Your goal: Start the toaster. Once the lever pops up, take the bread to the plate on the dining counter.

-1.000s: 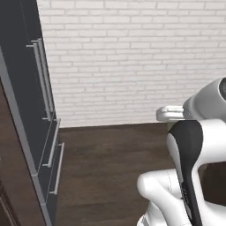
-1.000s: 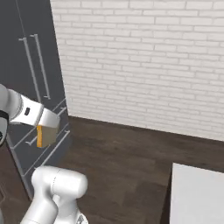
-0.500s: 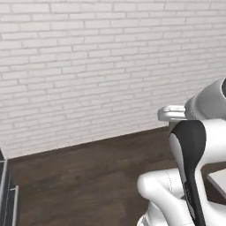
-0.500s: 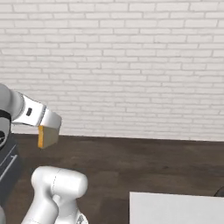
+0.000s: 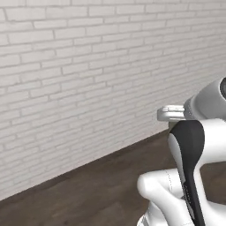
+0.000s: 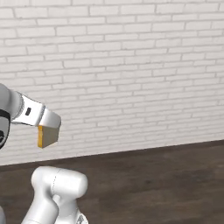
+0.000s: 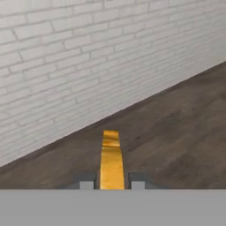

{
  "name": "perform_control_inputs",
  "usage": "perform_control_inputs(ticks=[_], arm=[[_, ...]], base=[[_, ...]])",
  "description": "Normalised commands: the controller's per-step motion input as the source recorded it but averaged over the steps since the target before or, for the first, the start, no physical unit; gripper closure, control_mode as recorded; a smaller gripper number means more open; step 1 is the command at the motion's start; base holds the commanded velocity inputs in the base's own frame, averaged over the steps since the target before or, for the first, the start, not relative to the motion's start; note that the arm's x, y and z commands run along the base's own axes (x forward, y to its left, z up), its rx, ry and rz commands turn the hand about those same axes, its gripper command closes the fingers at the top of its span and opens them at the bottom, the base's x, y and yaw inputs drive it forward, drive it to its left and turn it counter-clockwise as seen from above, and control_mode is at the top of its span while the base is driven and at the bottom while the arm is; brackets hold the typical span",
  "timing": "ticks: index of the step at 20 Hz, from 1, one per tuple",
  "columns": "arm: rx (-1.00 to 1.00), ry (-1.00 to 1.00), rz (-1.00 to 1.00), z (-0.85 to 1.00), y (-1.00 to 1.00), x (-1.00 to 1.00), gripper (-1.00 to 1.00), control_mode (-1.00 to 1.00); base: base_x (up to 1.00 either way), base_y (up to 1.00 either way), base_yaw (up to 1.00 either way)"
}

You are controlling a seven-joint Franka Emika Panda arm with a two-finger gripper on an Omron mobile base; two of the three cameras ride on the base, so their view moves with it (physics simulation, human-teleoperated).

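With the two small dark finger tips [image 7: 88,180] pinched on either side of it, the squarish slice of toast with a tan face and golden-orange crust [image 7: 111,160] sits edge-on in the hand view, running straight out from between them. The grip looks square, no visible tilt of the slice between the pads.

In the right base view the gripper [image 6: 47,127] is up in the air at the end of the white arm, the bread [image 6: 47,135] hanging just below the white hand. It is clear of everything, with nothing touching it but the fingers.

Around it: white painted brick wall [image 6: 131,65] ahead, dark wood plank floor [image 6: 153,183] below. No worktop, toaster, plate or dining counter anywhere in these views.

Progress, judged from that:
- toaster started and popped: presumably done, since the slice is out and in hand
- bread pulled from the slot: done
- carry to the dining counter: under way, target not in sight
- set down on the plate: not done

Still to do: bring the counter into view, find the plate, line up over it, lower, release. Main risk I see is the slice slipping, since it is pinched near one edge with most of it hanging free.
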Motion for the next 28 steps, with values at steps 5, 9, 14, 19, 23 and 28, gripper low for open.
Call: perform_control_inputs(ticks=[5, 9, 14, 19, 23, 28], arm=[[0.00, 0.00, 0.00, 0.00, 0.00, 0.00, 1.00, 1.00], [0.00, 0.00, 0.00, 0.00, 0.00, 0.00, 1.00, 1.00], [0.00, 0.00, 0.00, 0.00, 0.00, 0.00, 1.00, 1.00], [0.00, 0.00, 0.00, 0.00, 0.00, 0.00, 1.00, 1.00], [0.00, 0.00, 0.00, 0.00, 0.00, 0.00, 1.00, 1.00], [0.00, 0.00, 0.00, 0.00, 0.00, 0.00, 1.00, 1.00]], base=[[0.99, 0.16, -0.49], [0.73, 0.26, -0.62], [0.48, 0.31, -0.73], [0.40, 0.31, -0.75], [0.50, 0.36, -0.71], [0.73, 0.34, -0.62]])
